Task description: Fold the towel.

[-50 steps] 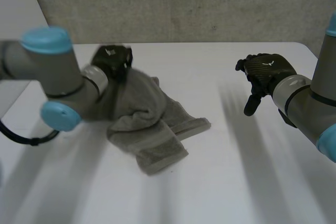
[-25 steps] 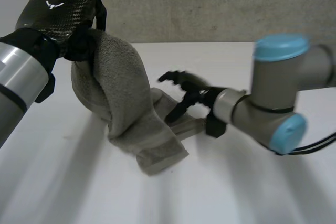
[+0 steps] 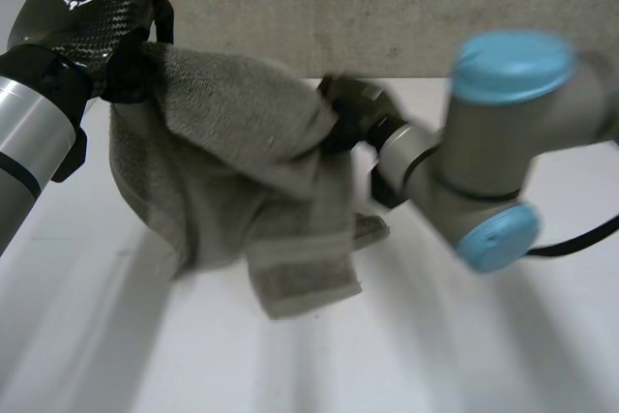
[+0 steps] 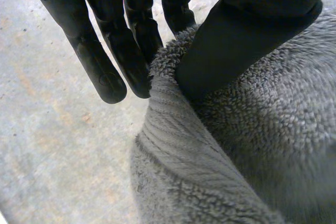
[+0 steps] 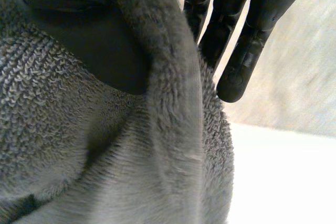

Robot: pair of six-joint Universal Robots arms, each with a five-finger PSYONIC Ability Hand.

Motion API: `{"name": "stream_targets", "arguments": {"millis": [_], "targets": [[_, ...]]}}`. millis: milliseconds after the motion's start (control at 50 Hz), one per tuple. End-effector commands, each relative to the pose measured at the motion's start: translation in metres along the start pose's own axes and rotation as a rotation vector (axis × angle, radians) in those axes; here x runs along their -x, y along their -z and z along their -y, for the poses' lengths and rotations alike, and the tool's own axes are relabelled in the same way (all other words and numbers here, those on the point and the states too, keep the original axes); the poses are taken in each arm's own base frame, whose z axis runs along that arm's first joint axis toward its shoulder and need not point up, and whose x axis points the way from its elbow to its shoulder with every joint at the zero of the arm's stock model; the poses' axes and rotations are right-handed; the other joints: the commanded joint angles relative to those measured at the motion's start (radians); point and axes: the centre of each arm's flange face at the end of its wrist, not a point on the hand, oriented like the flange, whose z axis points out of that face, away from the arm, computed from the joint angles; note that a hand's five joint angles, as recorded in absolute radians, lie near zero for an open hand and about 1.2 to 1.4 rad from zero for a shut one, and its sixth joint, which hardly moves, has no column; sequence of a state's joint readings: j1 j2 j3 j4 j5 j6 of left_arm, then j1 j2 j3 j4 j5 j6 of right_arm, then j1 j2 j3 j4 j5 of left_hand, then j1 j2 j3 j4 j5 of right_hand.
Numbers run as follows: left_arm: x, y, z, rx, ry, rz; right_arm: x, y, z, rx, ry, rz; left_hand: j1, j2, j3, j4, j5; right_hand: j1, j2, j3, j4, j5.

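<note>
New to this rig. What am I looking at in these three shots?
It's a robot with two black fingered hands. The head view looks down from above and behind at a white table. The other two come from cameras on the wrists, each looking along its own palm. The left hand and right hand each pinch an edge of a grey terry towel between thumb and fingers, holding it up. Its lower end seems to rest on the table.
</note>
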State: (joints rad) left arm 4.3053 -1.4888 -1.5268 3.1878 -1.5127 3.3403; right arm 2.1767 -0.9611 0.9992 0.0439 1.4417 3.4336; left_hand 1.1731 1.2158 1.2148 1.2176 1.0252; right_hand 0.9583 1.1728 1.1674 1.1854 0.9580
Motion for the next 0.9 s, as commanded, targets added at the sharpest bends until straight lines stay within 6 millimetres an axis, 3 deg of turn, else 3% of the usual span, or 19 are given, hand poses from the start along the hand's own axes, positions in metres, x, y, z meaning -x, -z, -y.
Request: {"name": "stream_targets", "arguments": {"millis": [20,160,300,380,460,480,500,560,580,600,620,640,660,680,700,760,820,860,900], "targets": [[0.0,0.002,-0.019,0.057,0.01,0.019,0.005,0.047,0.073,-0.119,0.403,0.014,0.223,0.18,0.181,0.179,0.196,0.438,0.223,0.229,0.211,0.264],[-0.011,0.014,-0.046,0.151,0.081,-0.01,0.013,0.092,0.052,0.155,0.678,0.034,0.223,0.18,0.181,0.179,0.196,0.438,0.223,0.229,0.211,0.264],[-0.047,0.03,-0.105,0.371,0.168,-0.111,0.015,0.118,0.014,0.4,0.85,0.109,0.223,0.18,0.181,0.179,0.196,0.438,0.223,0.229,0.211,0.264],[-0.056,0.03,-0.131,0.454,0.167,-0.129,0.007,0.118,0.001,0.478,0.924,0.101,0.223,0.18,0.181,0.179,0.196,0.438,0.223,0.229,0.211,0.264],[-0.063,0.014,-0.148,0.482,0.167,-0.144,-0.006,0.095,0.001,0.476,1.009,0.018,0.223,0.18,0.181,0.179,0.196,0.438,0.223,0.229,0.211,0.264],[-0.063,-0.001,-0.146,0.448,0.169,-0.137,-0.006,0.095,0.001,0.476,1.01,0.018,0.223,0.18,0.181,0.179,0.196,0.438,0.223,0.229,0.211,0.264],[-0.063,-0.001,-0.146,0.447,0.169,-0.137,-0.009,0.079,0.006,0.418,1.036,-0.016,0.223,0.18,0.181,0.179,0.196,0.438,0.223,0.229,0.211,0.264],[-0.059,-0.038,-0.125,0.311,0.18,-0.106,-0.009,0.043,0.031,0.201,1.106,-0.084,0.223,0.18,0.181,0.179,0.196,0.438,0.223,0.229,0.211,0.264],[-0.055,-0.058,-0.105,0.208,0.191,-0.071,-0.009,0.042,0.031,0.2,1.106,-0.085,0.223,0.18,0.181,0.179,0.196,0.438,0.223,0.229,0.211,0.264],[-0.055,-0.058,-0.104,0.207,0.191,-0.07,-0.006,0.025,0.051,0.047,1.147,-0.132,0.223,0.18,0.181,0.179,0.196,0.438,0.223,0.229,0.211,0.264],[-0.048,-0.077,-0.079,0.087,0.208,-0.024,-0.002,0.012,0.075,-0.119,1.188,-0.185,0.223,0.18,0.181,0.179,0.196,0.438,0.223,0.229,0.211,0.264],[-0.038,-0.092,-0.051,-0.036,0.231,0.033,-0.002,0.011,0.075,-0.121,1.189,-0.185,0.223,0.18,0.181,0.179,0.196,0.438,0.223,0.229,0.211,0.264],[-0.038,-0.092,-0.051,-0.038,0.232,0.034,0.003,0.003,0.101,-0.295,1.223,-0.244,0.223,0.18,0.181,0.179,0.196,0.438,0.223,0.229,0.211,0.264],[-0.029,-0.102,-0.025,-0.148,0.25,0.087,0.007,-0.002,0.122,-0.449,1.243,-0.288,0.223,0.18,0.181,0.179,0.196,0.438,0.223,0.229,0.211,0.264],[-0.021,-0.108,-0.003,-0.238,0.265,0.134,0.007,-0.002,0.122,-0.451,1.243,-0.288,0.223,0.18,0.181,0.179,0.196,0.438,0.223,0.229,0.211,0.264],[-0.013,-0.109,0.014,-0.314,0.285,0.187,0.019,0.001,0.148,-0.671,1.25,-0.335,0.223,0.18,0.181,0.179,0.196,0.438,0.223,0.229,0.211,0.264],[-0.015,-0.102,0.009,-0.288,0.286,0.184,0.025,0.006,0.143,-0.698,1.274,-0.262,0.223,0.18,0.181,0.179,0.196,0.438,0.223,0.229,0.211,0.264],[-0.015,-0.102,0.008,-0.287,0.286,0.184,0.023,0.005,0.116,-0.602,1.27,-0.137,0.223,0.18,0.181,0.179,0.196,0.438,0.223,0.229,0.211,0.264],[-0.024,-0.085,-0.034,-0.144,0.261,0.161,0.019,0.006,0.099,-0.506,1.246,-0.072,0.223,0.18,0.181,0.179,0.196,0.438,0.223,0.229,0.211,0.264]]}}
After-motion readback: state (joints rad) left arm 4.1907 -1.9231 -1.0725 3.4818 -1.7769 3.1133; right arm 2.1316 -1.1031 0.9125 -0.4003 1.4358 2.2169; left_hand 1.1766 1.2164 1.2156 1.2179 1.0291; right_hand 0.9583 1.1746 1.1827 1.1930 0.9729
